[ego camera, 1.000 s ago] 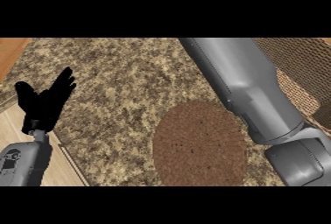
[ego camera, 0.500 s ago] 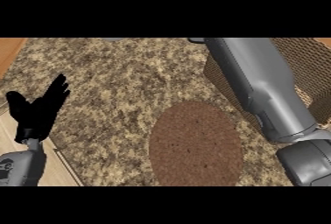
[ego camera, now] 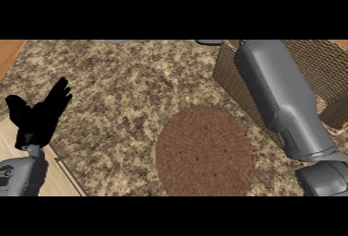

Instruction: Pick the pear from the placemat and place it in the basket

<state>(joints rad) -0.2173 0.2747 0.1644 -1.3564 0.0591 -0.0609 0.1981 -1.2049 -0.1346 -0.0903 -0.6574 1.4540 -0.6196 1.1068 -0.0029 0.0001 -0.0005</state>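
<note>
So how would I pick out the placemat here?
Start from the speckled granite counter that fills the view. Lying flat on its lower middle is the placemat, left of the grey right forearm. It is a brown woven oval, unlike the tan, walled basket at upper right.

The left robot hand [ego camera: 37, 120] is matt black all over, a flat dark shape with slim, tapering fingers and a thicker thumb, and no seams or markings can be made out on it. A short grey wrist joins it to the left forearm [ego camera: 20, 177], a smooth mid-grey shell with a small dark marking near its left edge. The right forearm [ego camera: 282, 99] is the same grey, a long rounded casing, lighter along its top face and shaded down its side. At its near end a thin seam separates it from a darker grey rounded segment [ego camera: 327, 179].
</note>
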